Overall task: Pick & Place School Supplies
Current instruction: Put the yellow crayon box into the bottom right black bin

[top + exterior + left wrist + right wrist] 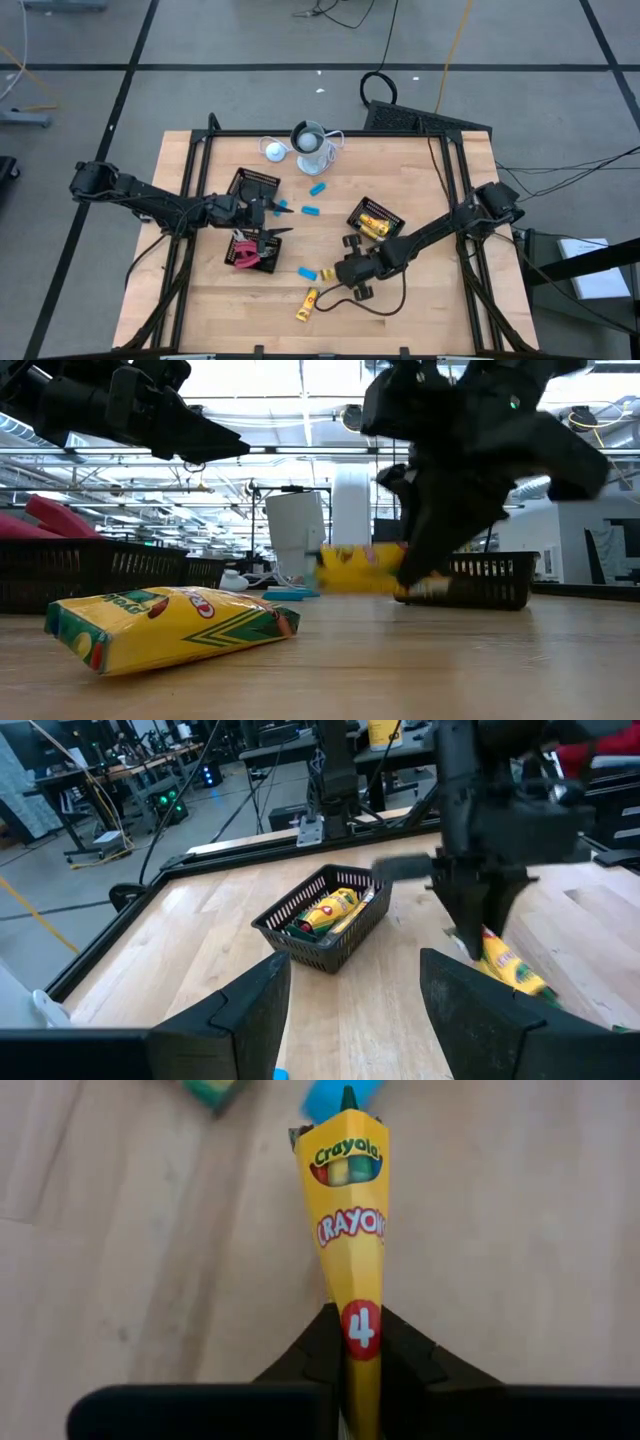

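From above, the right gripper [334, 274] sits low over the wooden table [420, 310], its fingers pinched tight on a yellow crayon box [326, 273] whose details are too small to read there; the right wrist view supplies them, showing the crayon box [349, 1230] as a slim, glossy cardboard wedge printed with a brand name and a red dot with a "4", clamped edge-on between the two dark fingers [315, 1350] above pale wood grain. A light-blue block [335, 1094] peeks out just past its far end. The low view shows what neither of those does: the held box [360, 567] hangs clear of the tabletop, while a second crayon box [165, 625], creased and shiny, lies flat on the boards near the front edge, the same one seen from above at [307, 303]. The left gripper [268, 220] hovers between two black mesh baskets, its fingers spread wide and holding nothing, as the left wrist view confirms with both fingers [250, 1010] apart. That view also looks into the right-hand mesh basket [290, 925], a rectangular wire tray with more yellow boxes [328, 910] inside. From above, a red-handled tool [243, 253] lies in the near left basket [232, 243], and more blue blocks [310, 210] lie scattered on the bare wood.
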Available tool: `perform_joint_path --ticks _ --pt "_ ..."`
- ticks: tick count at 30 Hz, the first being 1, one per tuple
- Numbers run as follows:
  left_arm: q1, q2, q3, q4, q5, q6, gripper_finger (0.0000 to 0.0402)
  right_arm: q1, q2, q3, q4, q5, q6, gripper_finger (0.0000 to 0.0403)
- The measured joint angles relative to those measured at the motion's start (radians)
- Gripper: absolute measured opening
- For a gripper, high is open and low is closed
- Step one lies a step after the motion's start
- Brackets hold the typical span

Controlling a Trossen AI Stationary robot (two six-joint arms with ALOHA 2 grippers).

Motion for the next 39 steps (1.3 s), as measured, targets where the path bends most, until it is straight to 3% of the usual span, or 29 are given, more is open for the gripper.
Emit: perform_joint_path --ticks 12,20,29,39 --pt "0.000 0.000 0.000 0.000 0.000 0.000 0.0227 -0.059 -0.169 0.008 -0.078 0.178 0.012 0.0023" --pt "0.000 0.000 0.000 -0.001 0.000 0.006 0.0227 -0.122 -0.253 0.010 -0.384 0.306 0.165 0.0023" --pt "0.000 0.000 0.000 -0.002 0.000 0.005 0.0227 -0.190 -0.253 -0.051 -0.499 0.281 0.337 0.0023" --pt "0.000 0.000 0.000 -0.009 0.000 0.004 0.0227 -0.185 -0.253 -0.122 -0.465 0.201 0.446 0.0023"
